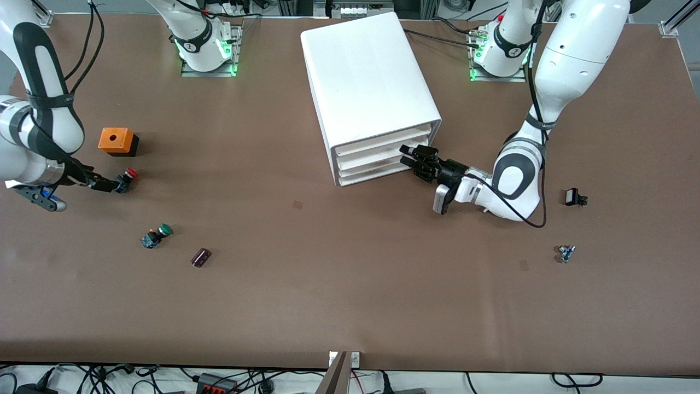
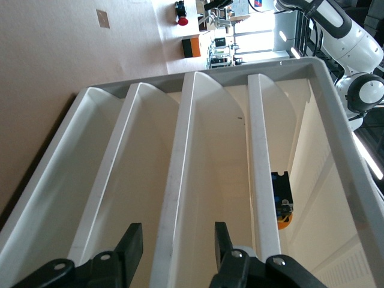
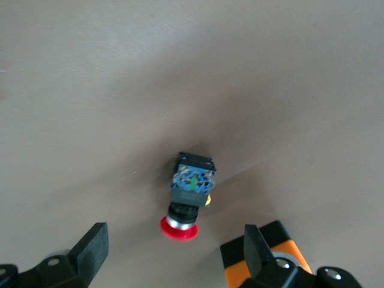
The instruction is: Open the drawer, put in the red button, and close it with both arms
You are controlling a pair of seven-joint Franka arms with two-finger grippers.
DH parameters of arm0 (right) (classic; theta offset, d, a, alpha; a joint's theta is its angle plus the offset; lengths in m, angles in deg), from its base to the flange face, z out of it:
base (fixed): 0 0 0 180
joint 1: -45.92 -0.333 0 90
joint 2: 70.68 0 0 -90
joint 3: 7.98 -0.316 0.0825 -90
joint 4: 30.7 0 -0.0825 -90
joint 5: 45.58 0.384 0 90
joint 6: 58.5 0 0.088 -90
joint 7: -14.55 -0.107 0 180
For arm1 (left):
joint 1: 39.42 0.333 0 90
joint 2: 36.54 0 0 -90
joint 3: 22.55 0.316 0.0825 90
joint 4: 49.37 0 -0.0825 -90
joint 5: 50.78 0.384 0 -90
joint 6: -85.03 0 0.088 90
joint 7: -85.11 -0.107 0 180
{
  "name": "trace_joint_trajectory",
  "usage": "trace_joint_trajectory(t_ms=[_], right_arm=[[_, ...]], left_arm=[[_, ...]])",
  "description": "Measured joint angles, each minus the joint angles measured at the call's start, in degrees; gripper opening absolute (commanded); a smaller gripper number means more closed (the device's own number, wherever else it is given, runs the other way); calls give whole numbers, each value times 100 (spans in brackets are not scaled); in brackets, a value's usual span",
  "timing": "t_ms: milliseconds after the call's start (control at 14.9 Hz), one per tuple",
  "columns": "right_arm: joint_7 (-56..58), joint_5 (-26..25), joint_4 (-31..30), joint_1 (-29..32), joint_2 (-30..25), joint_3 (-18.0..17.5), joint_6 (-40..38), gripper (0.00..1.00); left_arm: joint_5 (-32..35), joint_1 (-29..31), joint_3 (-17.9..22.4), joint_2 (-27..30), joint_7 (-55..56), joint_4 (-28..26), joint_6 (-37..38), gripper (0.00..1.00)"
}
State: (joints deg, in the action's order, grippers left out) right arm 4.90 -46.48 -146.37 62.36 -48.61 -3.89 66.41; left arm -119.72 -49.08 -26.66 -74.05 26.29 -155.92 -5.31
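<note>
The cabinet (image 1: pixel 369 93) stands mid-table between the two arm bases, its three stacked fronts facing the left gripper (image 1: pixel 414 157), whose spread fingers sit at the drawer (image 1: pixel 377 156). Toward the right arm's end, the red button (image 1: pixel 126 179) lies on the table under the right gripper (image 1: pixel 114 185), nearer the front camera than the cube (image 1: pixel 116 140) beside it.

Brown table (image 1: pixel 350 284) is carrying a white cabinet (image 1: pixel 366 82) midway between the arm bases. Toward the right arm's end are lying an orange cube (image 1: pixel 116 140), red button (image 1: pixel 126 179), green button (image 1: pixel 157 236) and dark cylinder (image 1: pixel 200 257). Toward the left arm's end are sitting a black part (image 1: pixel 574 197) and small blue part (image 1: pixel 565 253).
</note>
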Motion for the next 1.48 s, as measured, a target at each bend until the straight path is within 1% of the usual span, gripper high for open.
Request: trace_joint_trajectory(t_ms=[134, 201, 269, 403, 470, 537, 604, 940, 1209, 1276, 1343, 1410, 1478], right_arm=[[-1, 0, -156, 129, 64, 2, 198, 100], [-1, 0, -187, 181, 103, 2, 234, 100], [-1, 29, -205, 214, 145, 2, 264, 100], [-1, 189, -217, 227, 256, -1, 357, 100], [-1, 239, -218, 227, 325, -6, 405, 100], [-1, 266, -218, 227, 387, -8, 440, 100], [-1, 278, -218, 227, 440, -8, 480, 100], [-1, 289, -218, 227, 591, -8, 710, 100], [-1, 292, -218, 227, 615, -10, 728, 100], [-1, 292, -220, 227, 618, -10, 726, 97], [-1, 292, -225, 227, 621, -10, 724, 91], [-1, 292, -232, 227, 625, -10, 724, 82], [-1, 292, -237, 227, 634, -10, 724, 70]], left_arm=[[0, -35, -5, -5, 0, -37, 0, 47], [0, -54, -6, -13, 0, -57, 0, 40], [0, -77, -7, -26, -2, -77, 0, 32], [0, -114, -7, -62, -4, -94, -2, 20], [0, -124, -7, -73, -5, -94, -3, 17], [0, -126, -7, -75, -8, -93, -4, 10], [0, -126, -7, -74, -16, -91, -5, 7], [1, -127, -1, -87, -16, 3, -6, 7], [12, -100, 57, -280, -15, 295, 44, 7], [13, -96, 72, -344, -14, 389, 73, 7], [13, -95, 93, -417, -9, 504, 111, 7], [13, -91, 117, -506, -7, 647, 149, 7], [13, -83, 147, -610, -2, 833, 187, 7]])
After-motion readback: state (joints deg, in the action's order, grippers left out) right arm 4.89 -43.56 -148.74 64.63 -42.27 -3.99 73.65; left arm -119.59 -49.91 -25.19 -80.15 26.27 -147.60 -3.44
